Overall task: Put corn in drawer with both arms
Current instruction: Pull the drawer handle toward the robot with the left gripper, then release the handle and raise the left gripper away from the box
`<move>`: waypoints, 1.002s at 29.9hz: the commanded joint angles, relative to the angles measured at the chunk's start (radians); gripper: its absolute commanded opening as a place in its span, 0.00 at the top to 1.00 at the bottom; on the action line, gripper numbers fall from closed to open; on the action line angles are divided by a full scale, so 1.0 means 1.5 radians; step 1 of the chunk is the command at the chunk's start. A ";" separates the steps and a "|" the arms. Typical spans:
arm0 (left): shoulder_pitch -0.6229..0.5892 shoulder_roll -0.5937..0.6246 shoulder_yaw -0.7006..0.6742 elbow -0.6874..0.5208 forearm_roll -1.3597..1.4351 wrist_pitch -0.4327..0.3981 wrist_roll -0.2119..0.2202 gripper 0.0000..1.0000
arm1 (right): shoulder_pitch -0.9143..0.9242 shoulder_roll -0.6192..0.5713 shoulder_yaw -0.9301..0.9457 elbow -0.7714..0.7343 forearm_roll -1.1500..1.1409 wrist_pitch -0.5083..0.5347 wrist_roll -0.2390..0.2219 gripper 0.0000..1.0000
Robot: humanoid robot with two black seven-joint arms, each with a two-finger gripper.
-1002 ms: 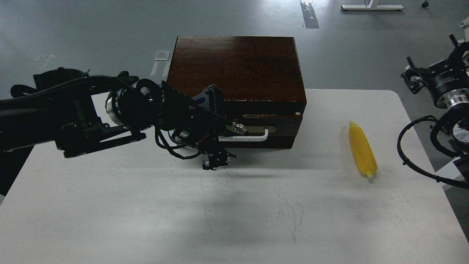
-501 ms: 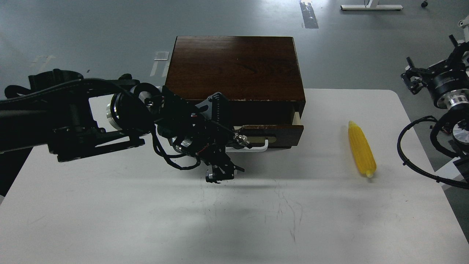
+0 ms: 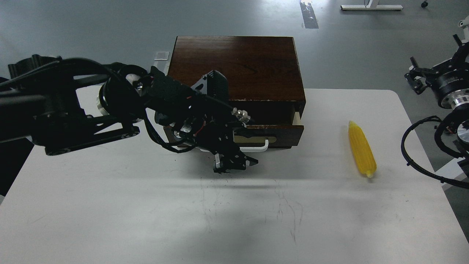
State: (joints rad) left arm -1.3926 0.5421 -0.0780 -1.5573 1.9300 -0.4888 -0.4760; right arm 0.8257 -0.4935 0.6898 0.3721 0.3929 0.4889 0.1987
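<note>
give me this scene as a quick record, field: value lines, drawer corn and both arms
drawer: drawer of the brown cabinet pulled partly out, pale side showing at right
handle: white bar handle, left part hidden by the arm
corn: corn lying on the white table, right of the cabinet, untouched
left pincer: left pincer low in front of the drawer; open or shut unclear
right pincer: right pincer raised at right edge, off the table, holding nothing
</note>
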 commanded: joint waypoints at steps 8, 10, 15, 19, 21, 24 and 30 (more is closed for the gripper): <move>0.006 0.135 -0.113 0.054 -0.575 0.000 0.002 0.02 | 0.023 -0.064 -0.057 0.008 -0.008 0.000 0.003 0.00; 0.008 0.161 -0.113 0.094 -0.726 0.000 0.007 0.02 | 0.037 -0.077 -0.082 0.008 -0.013 0.000 0.000 0.00; 0.061 0.181 -0.116 0.177 -0.972 0.000 0.011 0.02 | 0.085 -0.110 -0.173 0.006 -0.040 0.000 -0.001 0.00; 0.160 0.188 -0.166 0.234 -1.189 0.000 0.014 0.02 | 0.119 -0.112 -0.202 0.007 -0.054 0.000 -0.003 0.00; 0.214 0.174 -0.220 0.272 -1.270 0.000 0.016 0.02 | 0.158 -0.110 -0.227 0.006 -0.100 0.000 -0.003 0.00; 0.284 0.139 -0.315 0.332 -1.320 0.000 0.017 0.02 | 0.217 -0.104 -0.273 0.010 -0.186 0.000 -0.002 0.00; 0.374 0.080 -0.418 0.426 -1.331 0.000 0.024 0.02 | 0.285 -0.077 -0.350 0.030 -0.274 0.000 -0.002 0.00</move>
State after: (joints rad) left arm -0.8774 0.6873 -0.6711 -0.9566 -0.0614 -0.4884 -0.4416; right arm 1.2200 -0.6164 0.2132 0.3938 0.0223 0.4890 0.1969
